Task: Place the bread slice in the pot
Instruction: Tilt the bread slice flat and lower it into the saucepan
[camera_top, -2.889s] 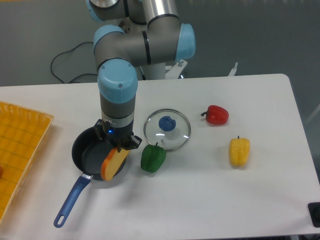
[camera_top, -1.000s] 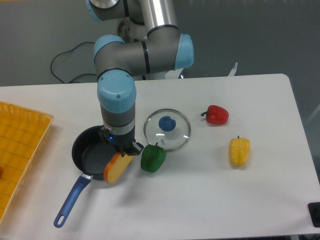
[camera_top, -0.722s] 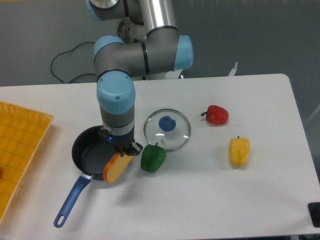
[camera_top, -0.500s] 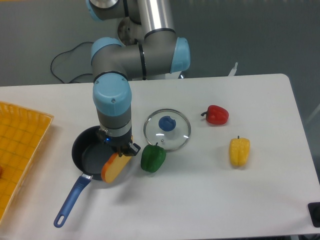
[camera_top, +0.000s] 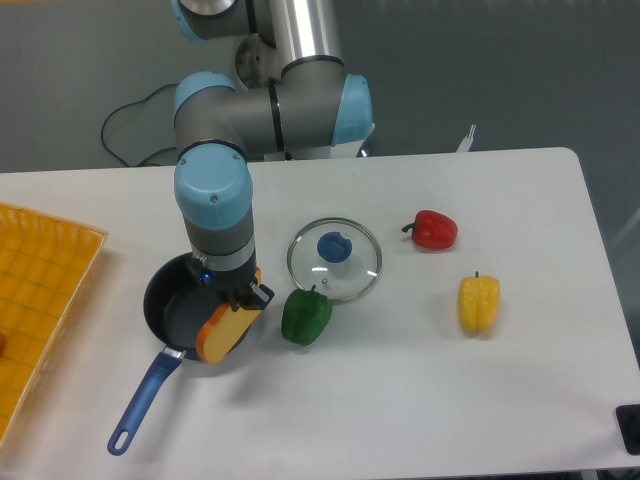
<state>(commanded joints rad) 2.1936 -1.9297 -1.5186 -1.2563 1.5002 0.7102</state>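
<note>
White table in front of a grey wall, only one camera view to go on, so here's what's in it. Arm comes down from 12 o'clock and the gripper sits over the right rim of the pot. The fingers are clenched on the top edge of the bread, which hangs tilted, lower end over the pot's rim between 5 and 6 o'clock. Can't tell if it's touching the rim or just above it. Pot's blue handle points off toward 7 o'clock.

Green pepper is just beside the bread at 3 o'clock, and the glass lid lies flat at 1 o'clock from that pepper, right next to it. Red pepper and yellow pepper are well apart from all that, out on the right side. Yellow tray pokes in at the left edge.
</note>
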